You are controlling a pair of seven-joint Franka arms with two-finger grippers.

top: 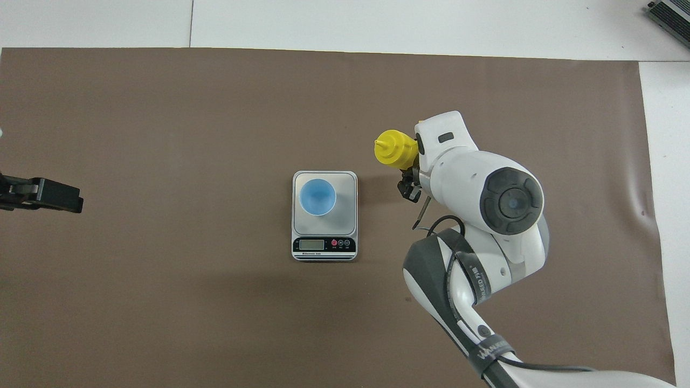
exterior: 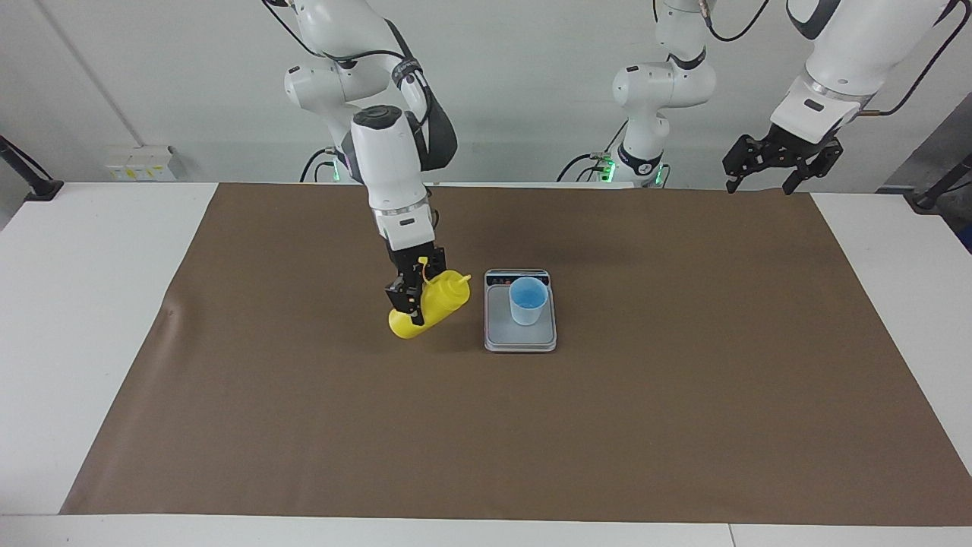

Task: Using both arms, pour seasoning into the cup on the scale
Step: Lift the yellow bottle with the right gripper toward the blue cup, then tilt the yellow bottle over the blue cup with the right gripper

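Observation:
The yellow squeeze bottle (exterior: 437, 304) is tilted, its cone nozzle pointing toward the scale, its base well above the mat. My right gripper (exterior: 408, 295) is shut on the bottle's body, beside the scale toward the right arm's end. In the overhead view the bottle (top: 396, 148) shows past the right wrist, which hides most of the right gripper (top: 409, 187). The light-blue cup (exterior: 528, 300) (top: 318, 196) stands upright on the silver-grey scale (exterior: 520, 338) (top: 349, 186). My left gripper (exterior: 782, 163) (top: 40, 195) is open and empty, raised over the left arm's end of the mat, waiting.
A brown mat (exterior: 304, 425) (top: 161, 108) covers most of the white table (exterior: 76, 304). The scale's display strip (top: 323, 245) faces the robots. A small white box (exterior: 140, 162) sits at the table's edge by the wall.

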